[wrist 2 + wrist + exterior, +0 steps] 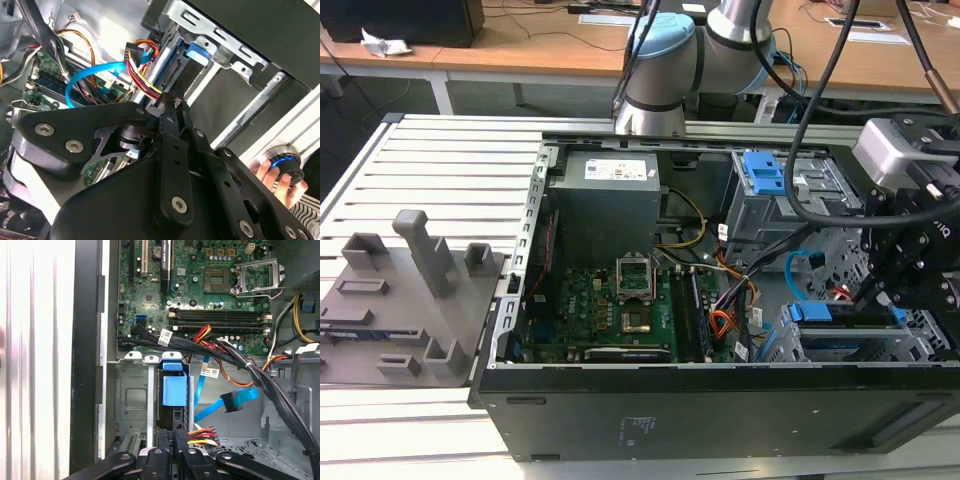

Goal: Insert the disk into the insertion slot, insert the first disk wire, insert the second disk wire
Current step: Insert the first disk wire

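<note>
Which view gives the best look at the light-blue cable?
The first wrist view: the second disk wire shows its flat ribbon and the black plug at its end. The second wrist view catches a curved stretch of it, and the exterior view a short blue arc.

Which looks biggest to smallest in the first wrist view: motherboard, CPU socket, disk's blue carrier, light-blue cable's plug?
1. motherboard
2. CPU socket
3. disk's blue carrier, visible part; probably nearer the camera, so its rank versus the socket is unsure
4. light-blue cable's plug

Silver arm (pixel 732 22), blue caps (pixel 660 45), black gripper (pixel 171 102)
</note>
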